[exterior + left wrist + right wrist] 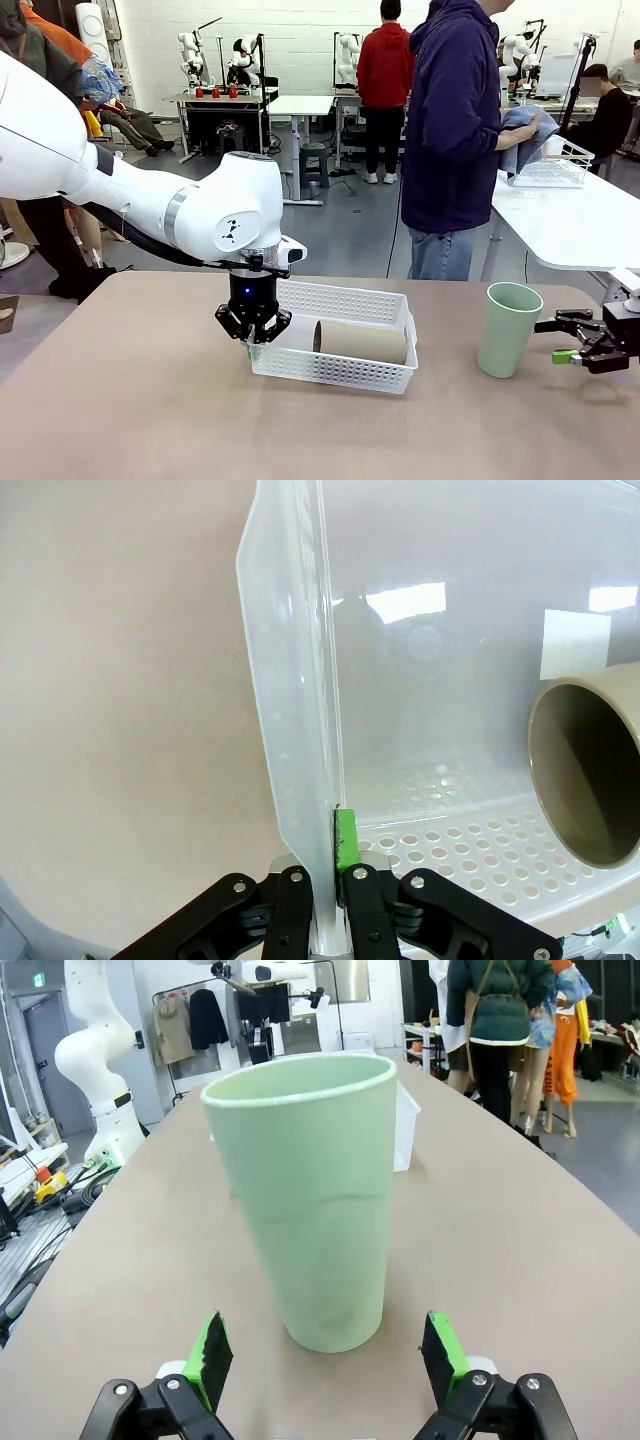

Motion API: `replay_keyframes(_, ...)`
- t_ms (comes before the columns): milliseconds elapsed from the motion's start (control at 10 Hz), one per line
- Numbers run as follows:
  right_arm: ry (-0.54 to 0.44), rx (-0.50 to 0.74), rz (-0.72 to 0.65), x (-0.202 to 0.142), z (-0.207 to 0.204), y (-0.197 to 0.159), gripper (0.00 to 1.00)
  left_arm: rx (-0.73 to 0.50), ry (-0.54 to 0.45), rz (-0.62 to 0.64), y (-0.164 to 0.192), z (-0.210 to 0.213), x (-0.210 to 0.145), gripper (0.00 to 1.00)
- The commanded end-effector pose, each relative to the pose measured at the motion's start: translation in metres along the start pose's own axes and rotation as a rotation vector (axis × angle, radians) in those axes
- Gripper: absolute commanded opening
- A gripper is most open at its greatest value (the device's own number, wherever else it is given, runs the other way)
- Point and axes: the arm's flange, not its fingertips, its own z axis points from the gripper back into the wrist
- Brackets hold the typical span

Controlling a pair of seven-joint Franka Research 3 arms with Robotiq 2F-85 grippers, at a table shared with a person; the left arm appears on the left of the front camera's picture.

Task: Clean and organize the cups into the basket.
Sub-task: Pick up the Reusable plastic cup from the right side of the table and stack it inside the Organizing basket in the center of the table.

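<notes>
Right gripper (pixel 553 340), fingers spread, faces the upright pale green tumbler (pixel 510 328) at its 12 o'clock, long axis vertical; this arm is nearer. Left gripper (pixel 253 330) pinches the white basket (pixel 340 292) by its wall; a tan cardboard tube (pixel 362 342) lies inside.

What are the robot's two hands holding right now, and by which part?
The left gripper is shut on the end wall of the white basket, at its rim. The right gripper is open, holding nothing; the green cup stands just ahead of it.
</notes>
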Motion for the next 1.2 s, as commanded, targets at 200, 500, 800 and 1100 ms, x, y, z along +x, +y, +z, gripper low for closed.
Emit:
replay_keyframes(200, 0.025, 0.066, 0.027, -0.006, -0.026, -0.010, 1.00, 0.000, 0.001, -0.001, -0.002, 0.000, 0.000, 0.00)
replay_keyframes(500, 0.020, 0.115, 0.039, -0.010, -0.046, -0.014, 1.00, 0.000, 0.001, -0.001, -0.002, 0.000, 0.000, 0.00)
replay_keyframes(800, 0.021, 0.146, 0.035, -0.012, -0.064, -0.018, 1.00, 0.000, 0.001, -0.001, -0.002, 0.000, 0.000, 0.00)
replay_keyframes(1100, 0.000, 0.130, 0.028, -0.012, -0.080, -0.026, 1.00, 0.000, 0.001, -0.001, -0.002, 0.000, 0.000, 0.00)
